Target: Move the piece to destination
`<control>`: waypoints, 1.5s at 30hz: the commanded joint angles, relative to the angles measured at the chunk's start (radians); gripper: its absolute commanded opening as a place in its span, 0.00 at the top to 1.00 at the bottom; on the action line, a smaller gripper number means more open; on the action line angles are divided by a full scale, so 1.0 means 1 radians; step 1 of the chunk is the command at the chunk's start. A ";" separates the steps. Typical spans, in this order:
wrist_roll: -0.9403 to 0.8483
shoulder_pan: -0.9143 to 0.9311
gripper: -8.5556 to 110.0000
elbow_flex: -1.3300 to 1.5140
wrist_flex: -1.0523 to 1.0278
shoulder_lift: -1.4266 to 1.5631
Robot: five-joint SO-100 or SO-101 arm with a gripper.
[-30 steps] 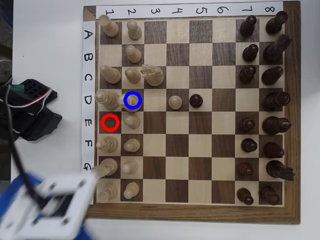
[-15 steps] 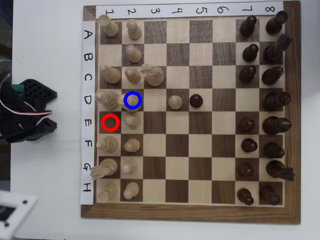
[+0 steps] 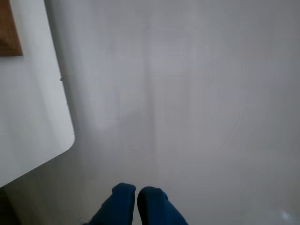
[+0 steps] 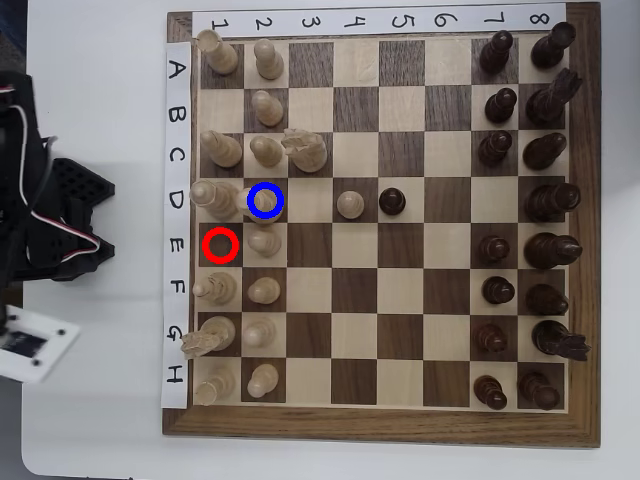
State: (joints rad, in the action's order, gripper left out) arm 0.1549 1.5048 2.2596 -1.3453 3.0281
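In the overhead view the piece (image 4: 251,199), tall and cream, stands on the dark square D2. That square is the destination (image 4: 279,213), marked with a blue circle. The red-circled square E1 (image 4: 220,245) holds nothing. My arm (image 4: 40,215) is off the board's left side, and its white wrist block (image 4: 30,345) hangs over the table. In the wrist view the blue gripper (image 3: 136,193) shows at the bottom edge, its two fingertips (image 3: 123,191) pressed together with nothing between them. It points away from the board.
Light pieces fill columns 1 and 2 around the destination, with a knight (image 4: 305,150) at C3 and a pawn (image 4: 348,204) at D4. Dark pieces line columns 7 and 8, and one dark pawn (image 4: 392,201) stands at D5. The wrist view shows the table's rounded corner (image 3: 70,138) and a board corner (image 3: 9,28).
The arm has pulled back from the board's lower-left corner to the table at the left. Its white wrist block moved left and up. No piece on the board has shifted.
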 commanded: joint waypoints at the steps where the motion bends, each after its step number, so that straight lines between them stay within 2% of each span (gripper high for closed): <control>1: -0.006 0.081 0.93 0.302 -0.018 0.232; 11: -0.012 0.115 0.92 0.586 0.049 0.362; 19: -0.002 0.127 0.92 0.710 0.084 0.397; 45: -0.069 0.094 0.90 0.848 0.192 0.399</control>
State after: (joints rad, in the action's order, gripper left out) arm 0.1381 1.6183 3.1078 -1.2195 3.3671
